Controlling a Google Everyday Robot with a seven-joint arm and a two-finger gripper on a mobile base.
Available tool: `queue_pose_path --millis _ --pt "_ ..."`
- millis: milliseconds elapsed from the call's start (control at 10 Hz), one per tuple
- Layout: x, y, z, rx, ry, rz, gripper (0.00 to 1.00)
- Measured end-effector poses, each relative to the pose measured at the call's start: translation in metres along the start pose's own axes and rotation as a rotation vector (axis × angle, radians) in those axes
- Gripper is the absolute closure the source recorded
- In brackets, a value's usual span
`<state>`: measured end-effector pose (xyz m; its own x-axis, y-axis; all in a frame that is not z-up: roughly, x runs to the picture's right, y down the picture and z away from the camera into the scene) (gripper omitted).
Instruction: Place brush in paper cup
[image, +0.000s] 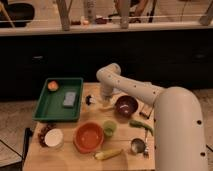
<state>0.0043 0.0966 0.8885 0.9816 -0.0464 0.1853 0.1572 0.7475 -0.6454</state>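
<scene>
The brush (92, 101) is held just above the wooden table just right of the green tray, with its small dark head to the left and its pale handle running right. My gripper (104, 99) is a little above the table, right over the handle, shut on the brush. My white arm reaches in from the lower right. The paper cup (54, 138) stands upright near the table's front left corner, well away from the gripper.
A green tray (46, 112) holding a grey block and an orange item sits at the left. An orange bowl (89, 137), a small green cup (109, 128), a dark red bowl (126, 106), a green pepper (140, 126), a metal cup (138, 146) and a corn cob (108, 154) crowd the table.
</scene>
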Motion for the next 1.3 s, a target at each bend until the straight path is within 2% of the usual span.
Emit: queue_pose_path --millis 300,600,800,1100,1300 --pt "0.003 0.008 -0.007 0.017 0.007 -0.018 0.96" --pt "-0.016 0.018 -0.036 0.036 0.003 -0.069 0.96" --pt "-0.023 0.027 -0.039 0.032 0.007 -0.099 0.96" --pt "-0.055 0.037 -0.056 0.037 0.013 -0.167 0.96" --pt "-0.063 0.047 -0.061 0.028 0.027 -0.197 0.96"
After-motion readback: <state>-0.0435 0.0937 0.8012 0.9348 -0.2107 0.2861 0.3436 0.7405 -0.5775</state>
